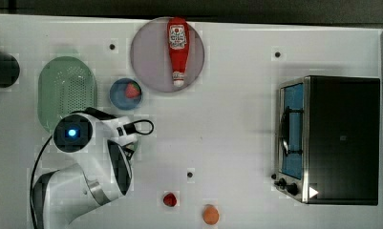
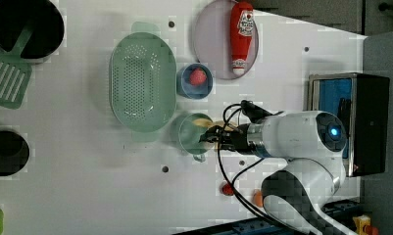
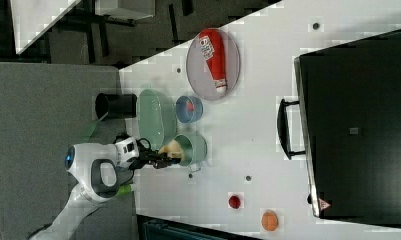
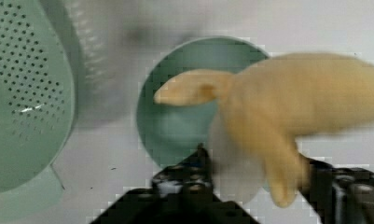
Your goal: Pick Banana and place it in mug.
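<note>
The teal-green mug stands on the white table beside the colander, also seen in the left view and the right view. The yellow banana hangs blurred over the mug's rim, its stem end reaching above the mug's hollow. It sits between the spread fingers of my gripper, which looks open; I cannot tell whether a finger still touches it. In the left view the gripper hovers at the mug's right edge with the banana over the rim. The right view shows the banana just off the mug's mouth.
A pale-green perforated colander lies close beside the mug. A blue bowl with a strawberry is nearby, then a grey plate bearing a ketchup bottle. A toaster oven stands far off. Small red and orange items lie near the table edge.
</note>
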Controlling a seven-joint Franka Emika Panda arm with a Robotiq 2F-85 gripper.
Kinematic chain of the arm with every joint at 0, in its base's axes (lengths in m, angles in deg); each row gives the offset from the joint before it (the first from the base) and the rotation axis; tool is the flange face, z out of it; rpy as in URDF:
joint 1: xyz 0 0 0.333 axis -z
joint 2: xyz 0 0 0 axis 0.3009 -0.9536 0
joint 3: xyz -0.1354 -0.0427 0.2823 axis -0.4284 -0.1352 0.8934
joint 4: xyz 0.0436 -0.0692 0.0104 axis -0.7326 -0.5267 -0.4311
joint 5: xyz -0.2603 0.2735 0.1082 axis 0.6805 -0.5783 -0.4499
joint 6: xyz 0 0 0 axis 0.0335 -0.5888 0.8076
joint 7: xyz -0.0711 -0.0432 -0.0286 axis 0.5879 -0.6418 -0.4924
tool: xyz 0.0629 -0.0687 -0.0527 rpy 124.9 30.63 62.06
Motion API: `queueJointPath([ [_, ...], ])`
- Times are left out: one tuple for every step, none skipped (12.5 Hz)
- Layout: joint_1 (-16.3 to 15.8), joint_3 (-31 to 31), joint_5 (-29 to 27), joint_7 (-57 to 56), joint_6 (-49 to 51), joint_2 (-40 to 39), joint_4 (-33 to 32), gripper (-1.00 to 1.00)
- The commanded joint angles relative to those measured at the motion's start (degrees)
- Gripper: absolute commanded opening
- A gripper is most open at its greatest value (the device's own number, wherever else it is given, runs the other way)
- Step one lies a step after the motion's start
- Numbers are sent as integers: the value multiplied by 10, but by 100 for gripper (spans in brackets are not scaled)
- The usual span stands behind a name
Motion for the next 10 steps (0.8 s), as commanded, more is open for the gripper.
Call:
queueJointPath([
  [-4,10,-1,23,-14,39,27,100],
  [-3,8,-2,24,-14,43,32,100],
  [0,1,-2,31,-13,52,39,100],
  [3,-11,-2,36,-5,66,50,100],
  [6,-25,-2,36,13,83,64,100],
  [9,-42,-1,36,41,101,82,100],
  [11,-63,-1,35,84,120,103,100],
  [14,-85,-1,33,130,137,128,100],
  [17,-115,-1,33,194,156,164,100],
  [19,-139,1,33,241,167,191,100],
])
